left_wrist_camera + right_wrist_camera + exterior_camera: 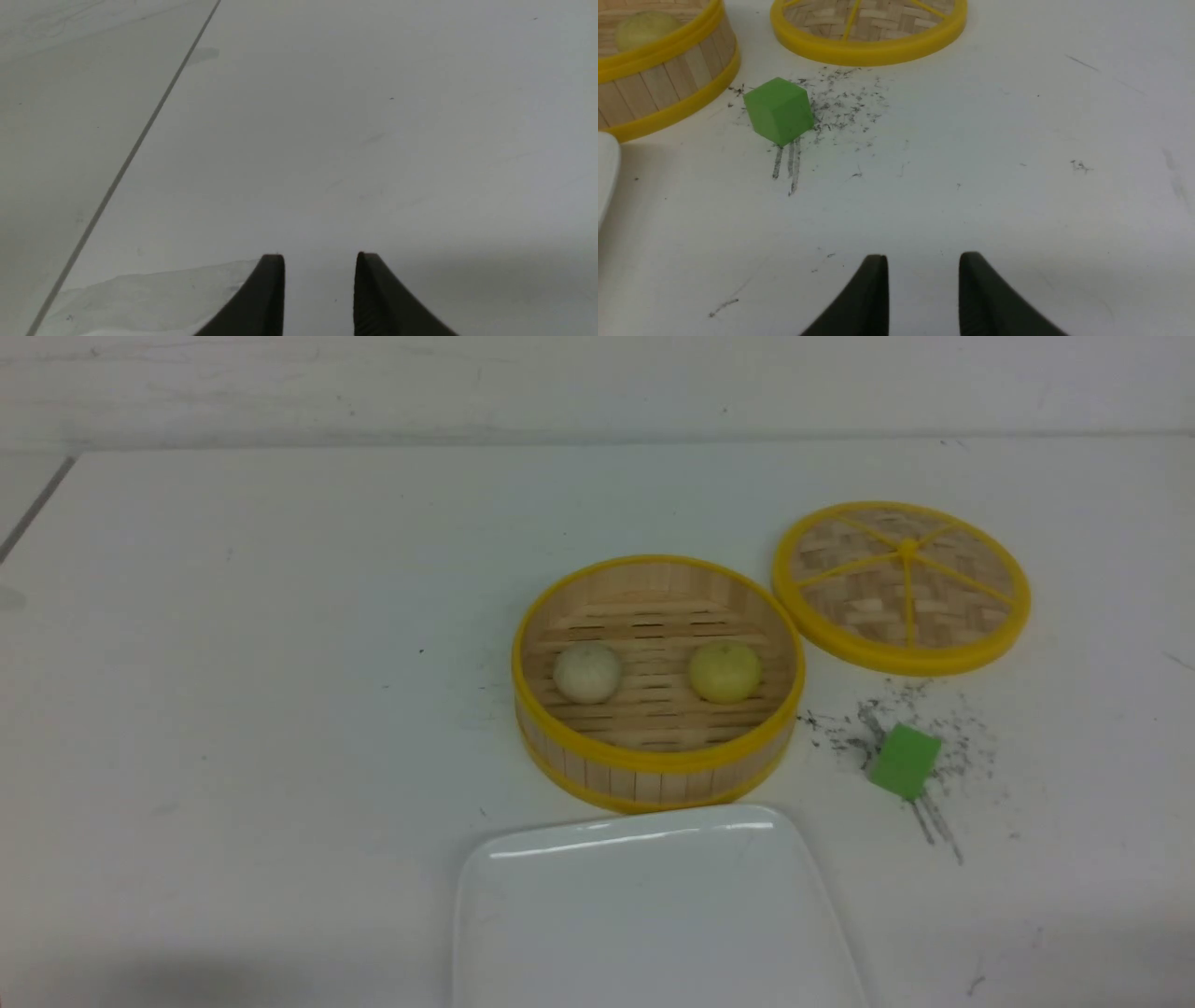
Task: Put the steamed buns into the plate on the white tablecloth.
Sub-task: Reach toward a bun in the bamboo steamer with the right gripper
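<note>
The steamed buns (588, 674) are recorded inside the bamboo basket (658, 786). Left tool (319, 254): jaws apart, nothing between them, above the white tablecloth (280, 709) that covers the bench. Right tool (923, 254): jaws likewise apart and holding nothing, also above the cloth. Neither tool appears in the front view. Outward from the tools, remaining positions are read in the front view, with twelve o'clock at the far side. The plate (653, 924), white, glossy and square with rounded corners, lies at six o'clock from the basket; its visible surface carries nothing, and its near side is cut off by the frame. Whether plate and basket touch cannot be determined. The basket is round, open and yellow-rimmed, with a slatted floor. On that floor, the off-white bun (587, 673) sits at nine o'clock from the basket's centre and the pale yellow bun (725, 672) at three o'clock, well apart from each other, pleated tops upward. A green cube (906, 762) rests at four o'clock from the basket, amid dark scuffs on the cloth. The woven lid (901, 616), yellow-rimmed, lies just beside the basket at two o'clock.
</note>
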